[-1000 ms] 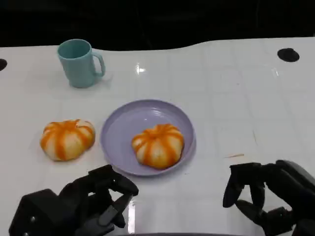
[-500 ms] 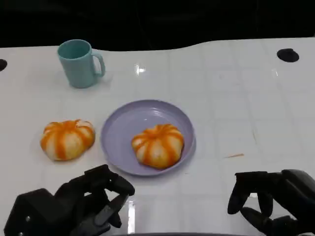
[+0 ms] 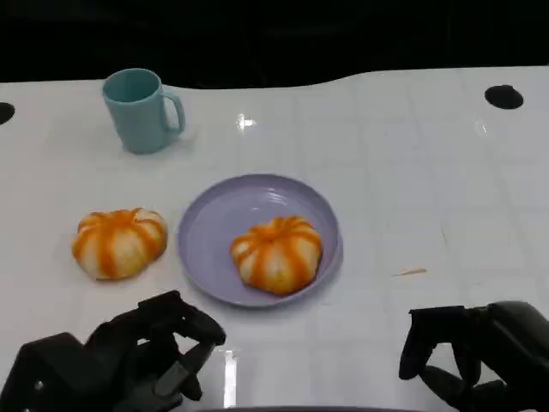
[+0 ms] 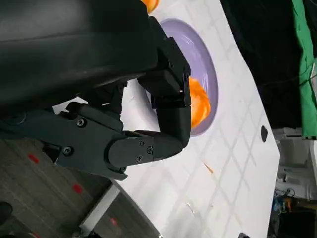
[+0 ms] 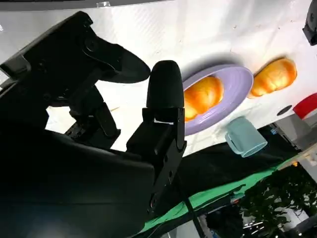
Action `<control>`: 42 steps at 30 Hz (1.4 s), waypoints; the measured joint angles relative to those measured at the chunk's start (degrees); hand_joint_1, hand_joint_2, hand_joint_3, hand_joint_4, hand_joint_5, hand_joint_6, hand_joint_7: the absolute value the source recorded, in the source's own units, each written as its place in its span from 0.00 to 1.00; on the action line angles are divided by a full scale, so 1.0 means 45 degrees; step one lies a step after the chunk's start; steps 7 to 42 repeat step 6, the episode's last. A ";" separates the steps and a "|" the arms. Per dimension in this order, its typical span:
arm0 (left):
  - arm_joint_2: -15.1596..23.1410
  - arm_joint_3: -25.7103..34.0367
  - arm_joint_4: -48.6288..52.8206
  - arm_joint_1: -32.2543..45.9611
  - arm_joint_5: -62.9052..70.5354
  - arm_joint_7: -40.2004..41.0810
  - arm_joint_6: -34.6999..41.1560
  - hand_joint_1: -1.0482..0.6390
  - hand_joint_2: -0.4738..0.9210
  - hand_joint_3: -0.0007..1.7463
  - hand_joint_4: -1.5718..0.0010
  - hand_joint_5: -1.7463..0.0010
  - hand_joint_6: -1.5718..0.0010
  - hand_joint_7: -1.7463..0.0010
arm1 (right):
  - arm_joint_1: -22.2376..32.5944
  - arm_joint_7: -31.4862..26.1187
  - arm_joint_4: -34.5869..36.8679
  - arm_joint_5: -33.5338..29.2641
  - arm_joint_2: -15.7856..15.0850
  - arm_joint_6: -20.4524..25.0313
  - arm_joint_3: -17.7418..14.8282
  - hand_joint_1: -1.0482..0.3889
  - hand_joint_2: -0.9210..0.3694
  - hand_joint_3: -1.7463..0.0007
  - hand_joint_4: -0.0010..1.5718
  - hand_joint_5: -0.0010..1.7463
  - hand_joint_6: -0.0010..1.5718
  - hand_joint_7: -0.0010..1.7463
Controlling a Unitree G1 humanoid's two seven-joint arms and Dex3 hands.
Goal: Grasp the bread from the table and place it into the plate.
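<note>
One bread (image 3: 118, 243) lies on the white table (image 3: 412, 172), at 9 o'clock from the purple plate (image 3: 214, 215); a second bread (image 3: 276, 253) sits already inside the plate. The loaf looks light, soft and easy to dent, so I would take it gently across its round sides. The left hand (image 3: 137, 360) and right hand (image 3: 476, 356) hover empty, fingers curled and nearly shut.
</note>
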 measured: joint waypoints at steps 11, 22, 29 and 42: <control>0.0003 0.0047 0.0126 -0.0011 -0.0007 -0.0160 -0.0101 0.39 1.00 0.28 0.59 0.00 0.62 0.23 | -0.0116 -0.0087 0.0086 -0.0058 0.0092 -0.0067 0.0108 0.65 0.41 0.41 0.61 1.00 0.59 0.61; 0.0003 0.0047 0.0126 -0.0011 -0.0007 -0.0160 -0.0101 0.39 1.00 0.28 0.59 0.00 0.62 0.23 | -0.0116 -0.0087 0.0086 -0.0058 0.0092 -0.0067 0.0108 0.65 0.41 0.41 0.61 1.00 0.59 0.61; 0.0003 0.0047 0.0126 -0.0011 -0.0007 -0.0160 -0.0101 0.39 1.00 0.28 0.59 0.00 0.62 0.23 | -0.0116 -0.0087 0.0086 -0.0058 0.0092 -0.0067 0.0108 0.65 0.41 0.41 0.61 1.00 0.59 0.61; 0.0003 0.0047 0.0126 -0.0011 -0.0007 -0.0160 -0.0101 0.39 1.00 0.28 0.59 0.00 0.62 0.23 | -0.0116 -0.0087 0.0086 -0.0058 0.0092 -0.0067 0.0108 0.65 0.41 0.41 0.61 1.00 0.59 0.61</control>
